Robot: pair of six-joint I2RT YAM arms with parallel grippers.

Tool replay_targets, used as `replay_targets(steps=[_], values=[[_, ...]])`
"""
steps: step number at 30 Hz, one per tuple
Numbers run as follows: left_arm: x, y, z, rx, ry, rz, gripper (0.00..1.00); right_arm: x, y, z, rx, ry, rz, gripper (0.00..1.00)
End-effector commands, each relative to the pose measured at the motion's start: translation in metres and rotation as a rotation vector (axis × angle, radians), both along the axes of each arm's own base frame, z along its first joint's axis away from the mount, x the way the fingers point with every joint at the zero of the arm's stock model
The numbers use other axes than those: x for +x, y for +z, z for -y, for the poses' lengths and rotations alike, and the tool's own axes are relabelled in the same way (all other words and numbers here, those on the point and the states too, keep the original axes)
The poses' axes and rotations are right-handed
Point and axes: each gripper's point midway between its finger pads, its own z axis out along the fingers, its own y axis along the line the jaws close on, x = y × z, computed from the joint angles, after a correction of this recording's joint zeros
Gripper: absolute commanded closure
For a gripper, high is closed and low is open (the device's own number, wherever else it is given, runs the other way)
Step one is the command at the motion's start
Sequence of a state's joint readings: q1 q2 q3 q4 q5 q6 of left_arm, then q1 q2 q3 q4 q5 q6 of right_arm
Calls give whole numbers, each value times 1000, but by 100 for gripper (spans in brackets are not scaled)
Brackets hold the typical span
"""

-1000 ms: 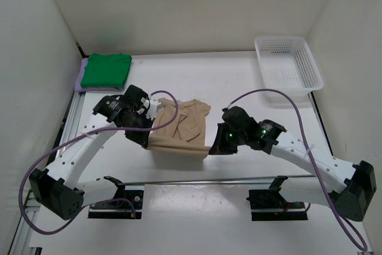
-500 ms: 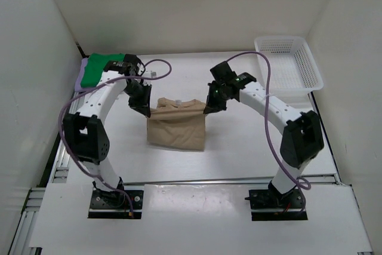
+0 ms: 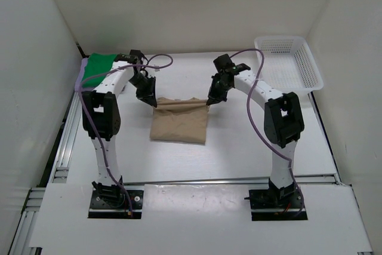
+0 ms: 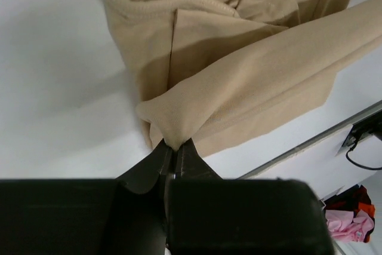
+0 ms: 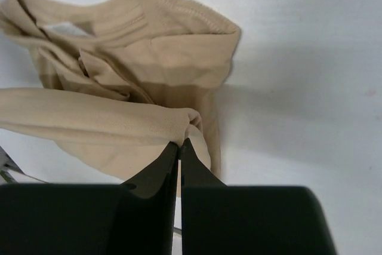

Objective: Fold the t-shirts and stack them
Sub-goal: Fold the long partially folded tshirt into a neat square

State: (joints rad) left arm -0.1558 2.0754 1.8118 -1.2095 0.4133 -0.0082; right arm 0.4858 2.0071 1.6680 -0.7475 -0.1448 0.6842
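We see the beige t-shirt [image 3: 179,125] lying in the middle of the white table [image 3: 239,153]. It is partly folded into a rough rectangle, and its far edge is lifted and stretched between two grippers. The left gripper [image 3: 150,98] has its jaws closed on the far left corner of that edge. In its wrist view, the black fingertips pinch a bunched point of tan cloth, and the stitched collar lies flat on the table beyond. The right gripper [image 3: 210,101] is clamped just as tightly on the far right corner. Its wrist view shows the raised fold running off to the left below the neckline. A folded green t-shirt [image 3: 95,70] rests at the table's far left corner, partly hidden by the left arm. A white plastic mesh basket [image 3: 287,64] sits at the far right corner, well apart from the beige shirt. Both white arms rise from their bases at the near edge and arch over the table.
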Motion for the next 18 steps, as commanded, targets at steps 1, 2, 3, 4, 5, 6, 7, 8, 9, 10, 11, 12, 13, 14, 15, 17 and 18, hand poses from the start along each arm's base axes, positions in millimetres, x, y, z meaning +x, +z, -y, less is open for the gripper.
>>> replay_targets(steps=[1,2,3,4,5,6,7,8,9,10,11,12,13,14,15,17,18], values=[[23,11,0,-35,6,82,89,26,-1,3,9,-52,26,100],[27,4,-5,-22,17,72,89,28,-1,1,17,-48,23,100],[28,-2,-7,-10,19,61,89,33,-9,-2,15,-48,19,100],[28,-6,-9,2,21,54,89,38,-10,-2,34,-50,16,99],[29,-11,-12,4,30,40,87,43,-15,-6,42,-46,11,95],[32,-11,-12,2,30,52,82,49,-16,-9,45,-36,26,87],[36,-12,-17,12,41,64,77,56,-18,-7,46,-46,29,84],[43,-12,-23,18,55,88,71,67,-19,-6,50,-57,37,80],[46,-12,-23,17,56,100,63,72,-20,-6,44,-62,47,68],[54,-9,-31,26,73,127,47,80,-19,-1,47,-77,54,64],[61,-7,-41,37,96,148,43,92,-8,2,63,-90,90,61],[72,0,-45,34,107,190,40,93,-9,4,52,-97,96,60],[77,7,-52,45,121,223,13,100,6,5,55,-107,145,60],[84,25,-64,56,149,284,0,97,11,7,55,-95,161,60],[93,37,-65,59,154,353,0,96,15,10,47,-94,183,60],[98,56,-77,91,182,444,0,87,41,1,62,-48,273,65],[86,66,-69,83,166,480,3,71,27,1,40,-27,253,69]])
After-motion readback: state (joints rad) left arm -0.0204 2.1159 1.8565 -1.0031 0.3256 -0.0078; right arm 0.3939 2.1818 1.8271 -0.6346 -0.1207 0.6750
